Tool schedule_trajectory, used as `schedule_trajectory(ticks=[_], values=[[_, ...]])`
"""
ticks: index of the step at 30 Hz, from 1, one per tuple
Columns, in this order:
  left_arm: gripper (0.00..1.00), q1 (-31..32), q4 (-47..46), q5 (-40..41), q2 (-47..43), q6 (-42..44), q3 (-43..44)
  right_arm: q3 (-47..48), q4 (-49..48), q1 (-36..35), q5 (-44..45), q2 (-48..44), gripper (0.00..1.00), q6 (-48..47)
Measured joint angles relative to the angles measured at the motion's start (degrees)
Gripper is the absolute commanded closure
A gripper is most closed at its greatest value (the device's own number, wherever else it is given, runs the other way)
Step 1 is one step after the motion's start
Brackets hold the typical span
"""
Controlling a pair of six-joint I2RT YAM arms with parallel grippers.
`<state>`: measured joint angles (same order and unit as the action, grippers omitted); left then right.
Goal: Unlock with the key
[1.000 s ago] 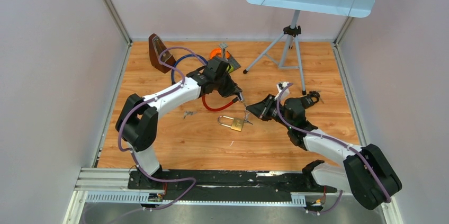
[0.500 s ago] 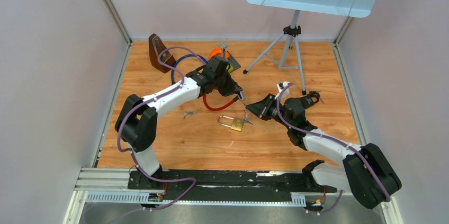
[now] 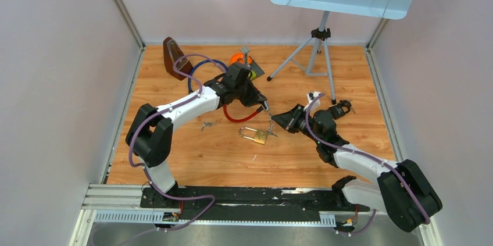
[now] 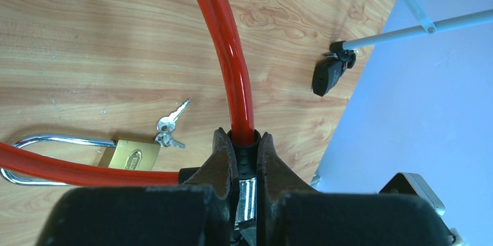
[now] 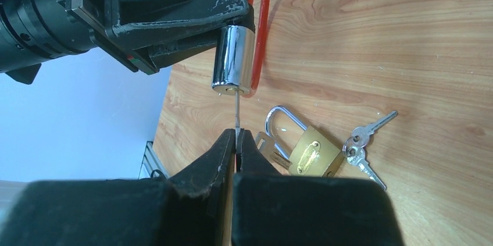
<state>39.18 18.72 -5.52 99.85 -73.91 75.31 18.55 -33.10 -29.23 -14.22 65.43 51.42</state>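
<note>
Key (image 5: 237,111) pinched by right gripper (image 5: 237,140) meets lock cylinder (image 5: 234,60) clamped in left gripper (image 4: 244,141). Insertion likely needs a push toward 12 o'clock.

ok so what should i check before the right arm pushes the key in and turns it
1. Left end effector clamped on the lock cylinder: ok.
2. Right end effector shut on the key: ok, the blade sticks out between the fingertips.
3. Key in line with the keyhole: ok, the blade tip meets the cylinder's end face.
4. Key fully seated: not yet, bare blade still shows outside the cylinder.
5. Red cable out of the key's path: ok, it runs beside the cylinder.
6. Brass padlock and spare keys apart from both end effectors: ok, they lie on the table below.
</note>
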Motion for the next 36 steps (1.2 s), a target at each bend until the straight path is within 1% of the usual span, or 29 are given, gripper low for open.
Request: schedule_trajectory(ticks=[9, 15, 27, 31, 36], values=[[1.0, 0.0, -1.3, -1.1, -0.2, -1.4, -0.5, -0.5, -1.5, 0.0, 0.4, 0.0, 1.0, 0.8], [1.0, -0.3, -3.6, -1.2, -1.3, -3.0, -2.6, -0.6, -3.2, 0.0, 0.5, 0.9, 1.0, 1.0], [1.0, -0.3, -5.7, 1.6, -2.3, -4.0, -3.8, -0.5, -8.5, 0.0, 2.0, 4.5, 1.0, 0.7], [1.0, 0.6, -5.7, 4.0, -2.5, -3.6, -3.8, 0.1, -9.1, -0.2, 2.4, 5.4, 1.0, -0.7], [1.0, 1.4, -5.2, 4.7, -3.3, -3.1, -3.8, 1.4, -9.1, -0.2, 3.0, 5.4, 1.0, -3.3]])
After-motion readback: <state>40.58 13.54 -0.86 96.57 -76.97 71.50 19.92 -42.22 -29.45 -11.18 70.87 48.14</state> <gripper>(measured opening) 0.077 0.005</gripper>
